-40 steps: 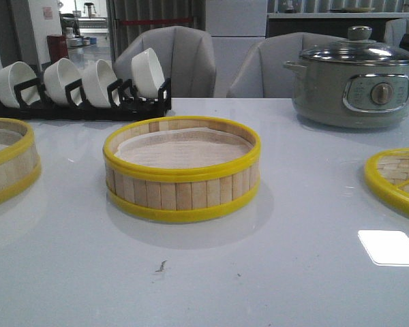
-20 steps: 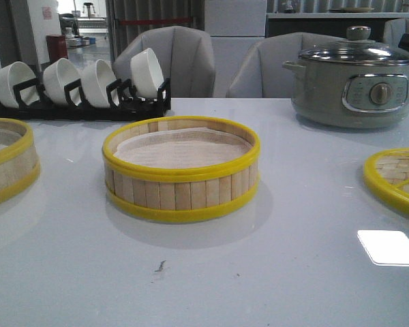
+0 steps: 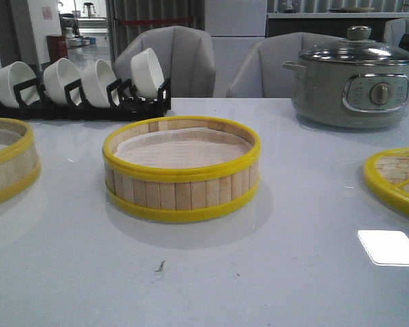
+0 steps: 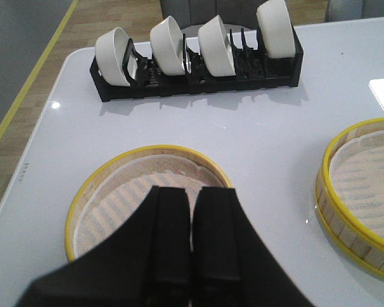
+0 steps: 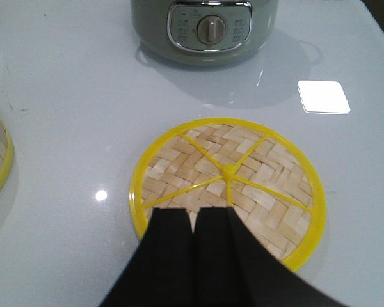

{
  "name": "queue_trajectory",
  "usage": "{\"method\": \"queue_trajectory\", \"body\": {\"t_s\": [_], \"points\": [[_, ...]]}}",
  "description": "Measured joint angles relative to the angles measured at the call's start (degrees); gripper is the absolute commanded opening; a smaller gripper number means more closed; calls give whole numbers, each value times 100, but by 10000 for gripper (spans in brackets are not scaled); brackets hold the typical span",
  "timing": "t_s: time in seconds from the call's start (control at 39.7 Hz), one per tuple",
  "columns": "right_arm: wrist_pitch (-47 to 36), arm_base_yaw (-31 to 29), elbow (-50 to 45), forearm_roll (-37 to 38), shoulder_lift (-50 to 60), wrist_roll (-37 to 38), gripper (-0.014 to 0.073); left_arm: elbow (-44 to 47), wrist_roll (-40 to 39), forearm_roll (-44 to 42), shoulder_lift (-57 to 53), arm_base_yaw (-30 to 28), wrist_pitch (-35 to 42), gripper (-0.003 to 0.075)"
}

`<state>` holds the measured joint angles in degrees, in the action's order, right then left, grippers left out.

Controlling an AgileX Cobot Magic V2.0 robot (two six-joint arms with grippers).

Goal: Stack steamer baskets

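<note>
Yellow rims mark both steamer baskets on my white counter (image 3: 273, 272). One basket (image 3: 181, 170) sits at the middle of the counter, upright, its pale slat wall facing me and a white paper liner lying inside. The other basket (image 3: 7, 160) stands at the left edge, well apart from the first and partly cut off in the front view; my left wrist view shows it (image 4: 147, 198) directly beneath my left claw (image 4: 192, 246), liner showing inside the ring. My left claw hangs above that basket with its two black fingers (image 4: 169, 236) pressed together, nothing between them. My right claw (image 5: 192, 246) is likewise closed up tight and holds nothing; it hangs over the flat woven lid (image 5: 227, 185), which lies near the right edge of the counter with its yellow spokes meeting at a small centre knob. Along the far left edge a black rack (image 3: 82, 102) carries four white bowls (image 3: 99, 80) tilted on edge. At the far right corner stands a grey-green electric pot (image 3: 354, 82) with a glass lid and a round dial on its front.
</note>
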<state>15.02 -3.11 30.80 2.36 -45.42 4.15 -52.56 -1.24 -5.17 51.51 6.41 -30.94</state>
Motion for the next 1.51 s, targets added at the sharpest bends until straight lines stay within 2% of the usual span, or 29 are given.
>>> {"method": "queue_trajectory", "body": {"t_s": [0.08,0.13,0.18,0.2,0.25,0.33,0.43,0.48,0.53,0.65,0.71,0.76,0.98,1.13,1.51], "points": [[0,0,0,0,0,0,48,0,0,0,0,0,0,83],[0,0,0,0,0,0,108,0,0,0,0,0,-10,83],[0,0,0,0,0,0,218,0,0,0,0,0,-22,83],[0,0,0,0,0,0,314,0,0,0,0,0,-32,83],[0,0,0,0,0,0,437,0,0,0,0,0,-46,83],[0,0,0,0,0,0,523,0,0,0,0,0,-94,83],[0,0,0,0,0,0,497,0,0,0,0,0,-123,94],[0,0,0,0,0,0,477,0,0,10,0,0,-123,127],[0,0,0,0,0,0,459,0,0,22,0,25,-123,186],[0,0,0,0,0,0,445,0,124,22,60,232,-123,430],[0,0,0,0,0,0,445,0,156,22,155,346,-102,496],[0,0,0,0,0,0,445,0,156,22,290,421,-87,519],[0,0,0,0,0,0,445,0,190,96,1397,491,98,465],[0,0,0,0,0,0,445,-130,190,156,2289,491,361,463],[0,0,0,0,0,0,445,-1240,181,191,4016,364,522,463]]}}
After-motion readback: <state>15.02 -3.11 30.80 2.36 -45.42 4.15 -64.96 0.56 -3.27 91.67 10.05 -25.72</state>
